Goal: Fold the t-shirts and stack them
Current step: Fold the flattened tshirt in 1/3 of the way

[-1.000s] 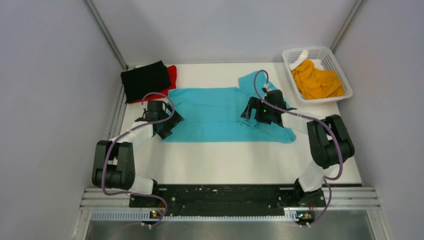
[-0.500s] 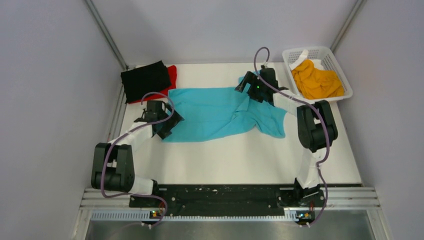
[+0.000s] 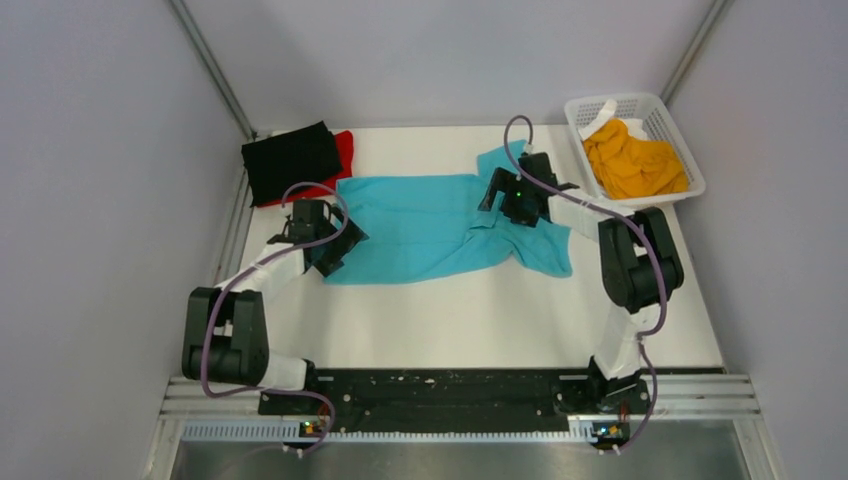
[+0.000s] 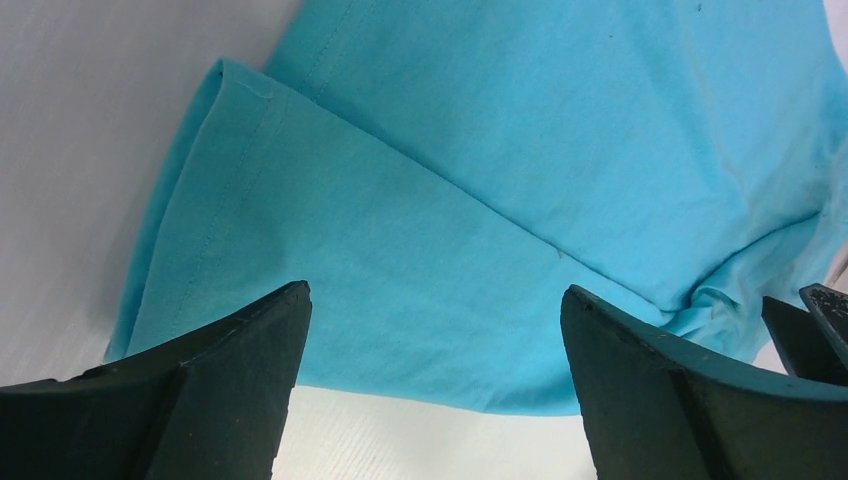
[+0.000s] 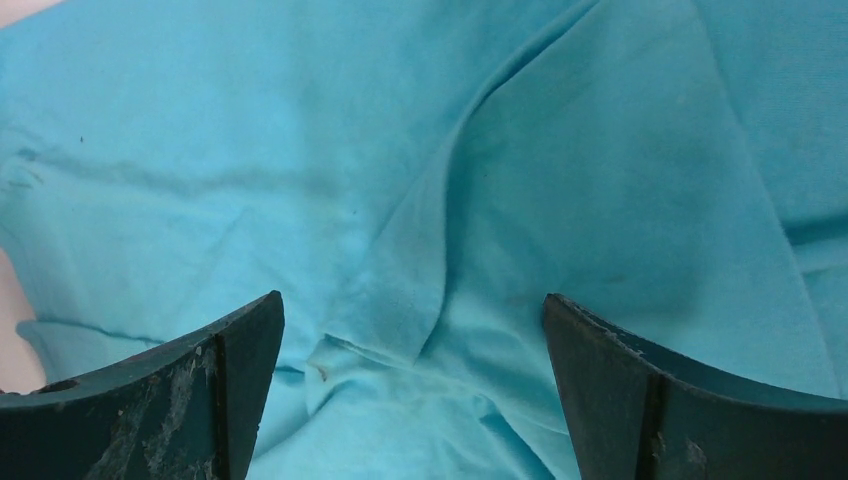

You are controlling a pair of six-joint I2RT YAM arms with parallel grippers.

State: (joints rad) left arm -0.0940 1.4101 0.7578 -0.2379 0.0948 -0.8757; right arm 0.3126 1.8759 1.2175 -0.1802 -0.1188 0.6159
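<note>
- The turquoise t-shirt (image 3: 420, 225) lay spread across the middle of the desk (image 3: 450, 320). Its left part was flat and its right part rumpled, with creases running toward the lower right.
- The left gripper (image 3: 338, 248) sat over the shirt's left edge, spread wide with nothing between the fingers. Its wrist view showed a hemmed edge below, with bare desk to the left and along the bottom.
- The right gripper (image 3: 500, 205) was over the rumpled upper-right part, also spread wide and holding nothing. Its wrist view was almost all creased cloth.
- The black t-shirt (image 3: 292, 158) lay folded at upper left on top of the red t-shirt (image 3: 345, 143), just beside the turquoise shirt's upper-left corner.
- The orange-yellow t-shirt (image 3: 632, 160) was bunched in the white basket (image 3: 655, 105) at upper right.
- Open room: a wide bare strip of desk lay below the shirt, a narrower one above it.
</note>
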